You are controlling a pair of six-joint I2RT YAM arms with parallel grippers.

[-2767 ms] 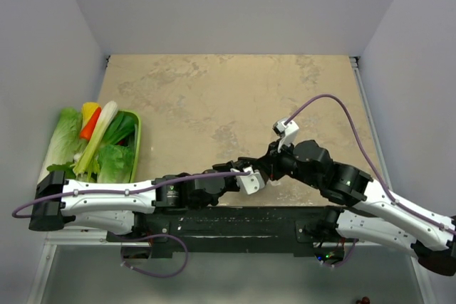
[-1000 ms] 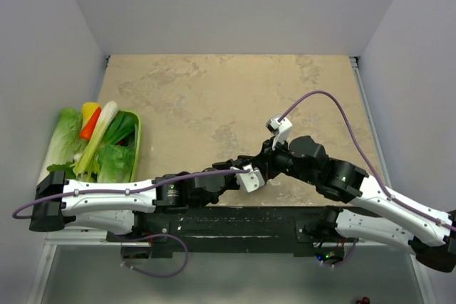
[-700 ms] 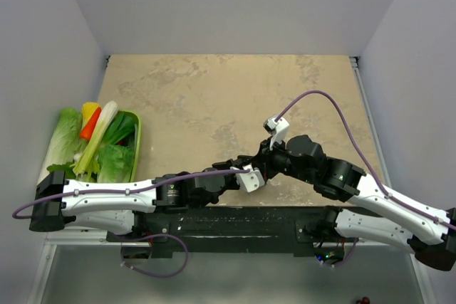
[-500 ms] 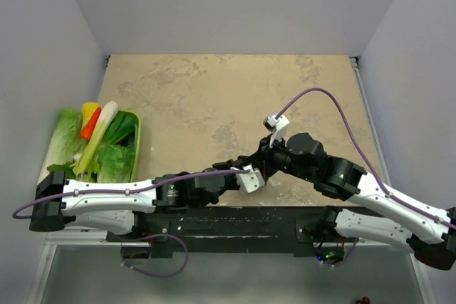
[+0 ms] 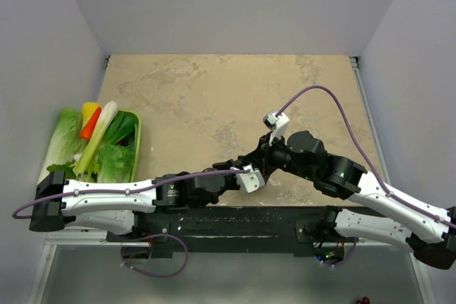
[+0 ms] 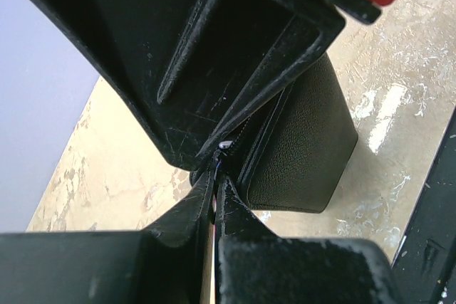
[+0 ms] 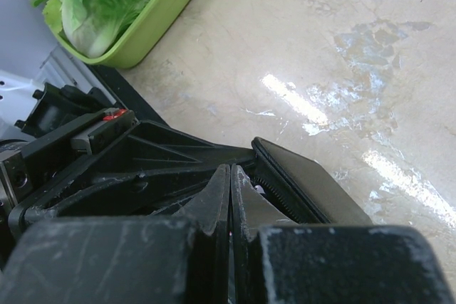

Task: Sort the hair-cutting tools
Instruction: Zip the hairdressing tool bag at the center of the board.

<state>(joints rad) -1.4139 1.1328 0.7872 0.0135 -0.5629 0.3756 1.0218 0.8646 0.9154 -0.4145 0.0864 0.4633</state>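
A black fabric case [image 6: 299,147] is held up over the table near the front edge; it also shows in the right wrist view [image 7: 306,183] with its zip [image 7: 276,196] showing. My left gripper [image 6: 216,189] is shut, pinching a thin edge of the case at the zip. My right gripper [image 7: 230,176] is shut tip to tip against it, beside a small silver zip pull [image 6: 225,145]. In the top view both grippers, left [image 5: 246,166] and right [image 5: 258,164], meet over the case and hide it. Scissors and combs are out of view.
A green tray [image 5: 137,140] of lettuce, leek and carrot sits at the table's left edge; it also shows in the right wrist view [image 7: 153,23]. The black base rail [image 5: 235,222] runs along the near edge, just in front of the case.
My right wrist has shifted a little up and to the left while staying at the case. The left arm has stayed still.
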